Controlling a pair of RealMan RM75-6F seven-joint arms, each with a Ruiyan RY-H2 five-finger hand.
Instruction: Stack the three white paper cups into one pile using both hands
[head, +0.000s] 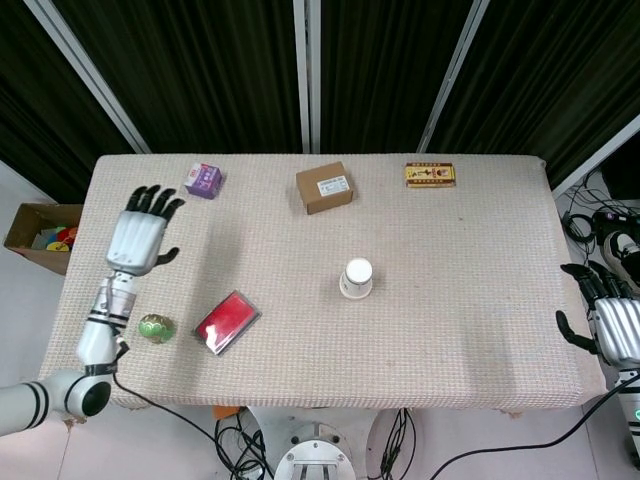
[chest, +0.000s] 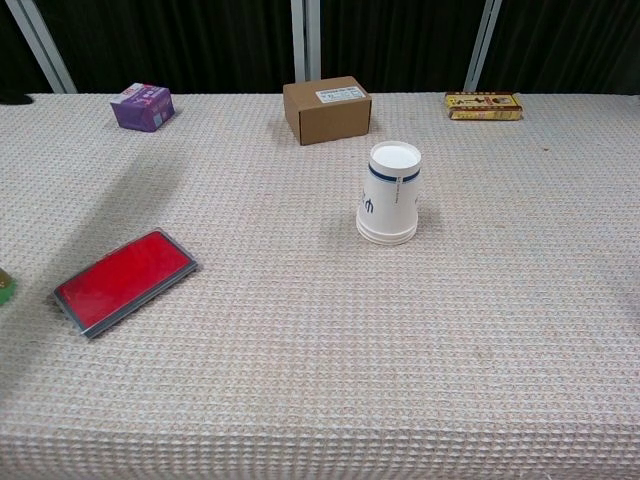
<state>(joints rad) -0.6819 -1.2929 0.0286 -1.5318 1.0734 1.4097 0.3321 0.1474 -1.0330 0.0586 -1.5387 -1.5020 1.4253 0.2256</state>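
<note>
One pile of white paper cups sits upside down near the middle of the worktop. It looks like more than one nested together, though I can't count them for sure from here. Left hand hovers over the far left edge, fingers spread and holding nothing. Right hand is off the right edge, fingers apart too. Also lying around: one brown cardboard box, one purple box, one flat red case, one yellow packet, and one green thing.

table: beige woven cloth | backdrop: black curtains, white poles | floor: pale grey
</note>
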